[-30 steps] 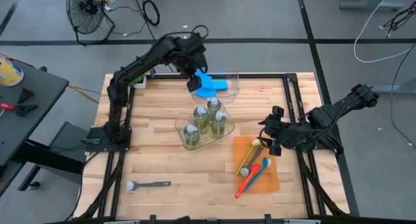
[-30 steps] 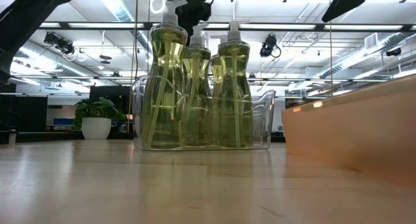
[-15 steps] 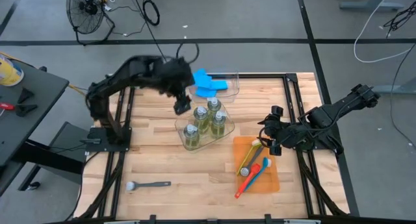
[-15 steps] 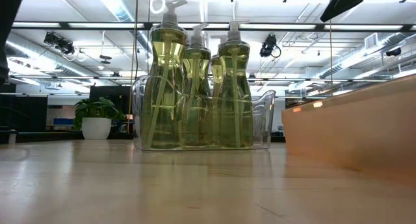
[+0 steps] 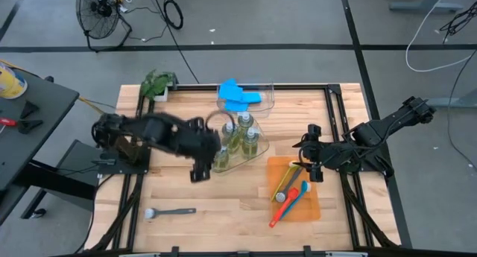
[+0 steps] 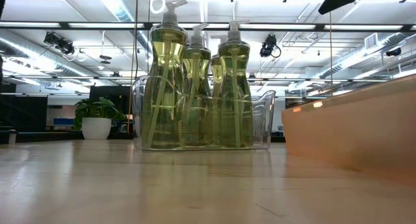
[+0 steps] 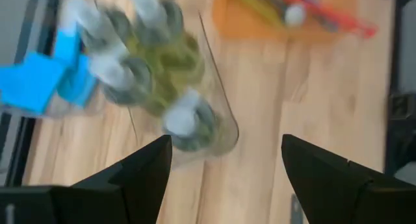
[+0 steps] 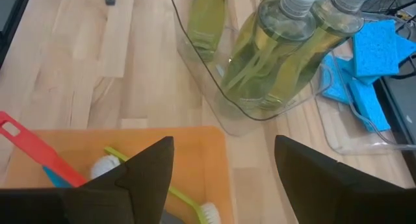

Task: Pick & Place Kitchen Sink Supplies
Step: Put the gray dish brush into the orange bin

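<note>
Left gripper (image 5: pixel 200 172) is hovering open beside the bottles (image 5: pixel 237 138); right gripper (image 5: pixel 308 154) is waiting open over the tray (image 5: pixel 313 205).

Blue sponges (image 5: pixel 238 94), orange tray (image 5: pixel 311 206).

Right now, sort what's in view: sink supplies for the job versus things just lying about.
Job:
pump bottles
blue sponges
brushes on the orange tray
grey brush

Lying about:
clear bins
orange tray
plant
</note>
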Controlling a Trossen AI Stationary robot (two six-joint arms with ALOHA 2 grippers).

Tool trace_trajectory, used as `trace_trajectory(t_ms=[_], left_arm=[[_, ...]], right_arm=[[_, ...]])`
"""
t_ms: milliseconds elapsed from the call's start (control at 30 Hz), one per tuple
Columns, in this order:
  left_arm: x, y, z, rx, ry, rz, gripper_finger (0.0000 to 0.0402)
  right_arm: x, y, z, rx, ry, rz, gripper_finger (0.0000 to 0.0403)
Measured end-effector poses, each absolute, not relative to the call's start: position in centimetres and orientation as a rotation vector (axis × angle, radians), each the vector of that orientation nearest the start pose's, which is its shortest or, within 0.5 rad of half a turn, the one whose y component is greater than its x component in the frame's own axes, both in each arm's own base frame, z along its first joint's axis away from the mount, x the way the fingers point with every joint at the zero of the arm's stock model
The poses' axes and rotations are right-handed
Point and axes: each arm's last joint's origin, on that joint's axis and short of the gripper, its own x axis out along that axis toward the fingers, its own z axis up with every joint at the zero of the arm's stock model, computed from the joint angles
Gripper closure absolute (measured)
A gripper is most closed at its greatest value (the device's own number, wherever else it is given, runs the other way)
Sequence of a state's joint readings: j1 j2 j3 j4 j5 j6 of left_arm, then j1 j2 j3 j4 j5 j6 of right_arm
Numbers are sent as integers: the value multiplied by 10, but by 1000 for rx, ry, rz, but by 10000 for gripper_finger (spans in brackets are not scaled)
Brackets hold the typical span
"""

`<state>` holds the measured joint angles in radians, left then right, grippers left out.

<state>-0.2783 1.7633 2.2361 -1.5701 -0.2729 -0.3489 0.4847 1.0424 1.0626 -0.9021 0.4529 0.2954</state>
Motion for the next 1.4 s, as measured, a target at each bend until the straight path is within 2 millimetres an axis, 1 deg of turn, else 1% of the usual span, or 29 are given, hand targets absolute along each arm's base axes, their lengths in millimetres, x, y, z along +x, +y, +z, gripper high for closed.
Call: trace_trajectory(t_ms=[133,267,467,633,733,867,1000,1167,1300,1400], left_arm=[[288,-97,415,39,1138,173,106],[276,-112,381,85,1240,173,106],[247,-132,347,48,1217,98,106],[223,-145,313,-3,1287,77,106],[214,-155,292,-29,1336,70,106],[203,-173,270,-70,1363,9,106],[188,-186,248,-88,1390,-9,106],[172,-196,222,-147,1437,-19,106],[161,-197,200,-193,1490,-17,106],[157,-195,188,-246,1536,-21,106]], right_arm=[[174,77,324,-118,777,-87,136],[175,78,324,-114,772,-87,136],[176,78,326,-104,754,-84,136],[176,78,326,-102,749,-84,136],[176,78,326,-102,749,-84,136],[176,78,326,-102,749,-85,136],[176,78,326,-102,749,-85,136],[176,78,326,-102,749,-85,136],[176,78,326,-105,747,-92,136],[176,78,326,-105,747,-92,136]])
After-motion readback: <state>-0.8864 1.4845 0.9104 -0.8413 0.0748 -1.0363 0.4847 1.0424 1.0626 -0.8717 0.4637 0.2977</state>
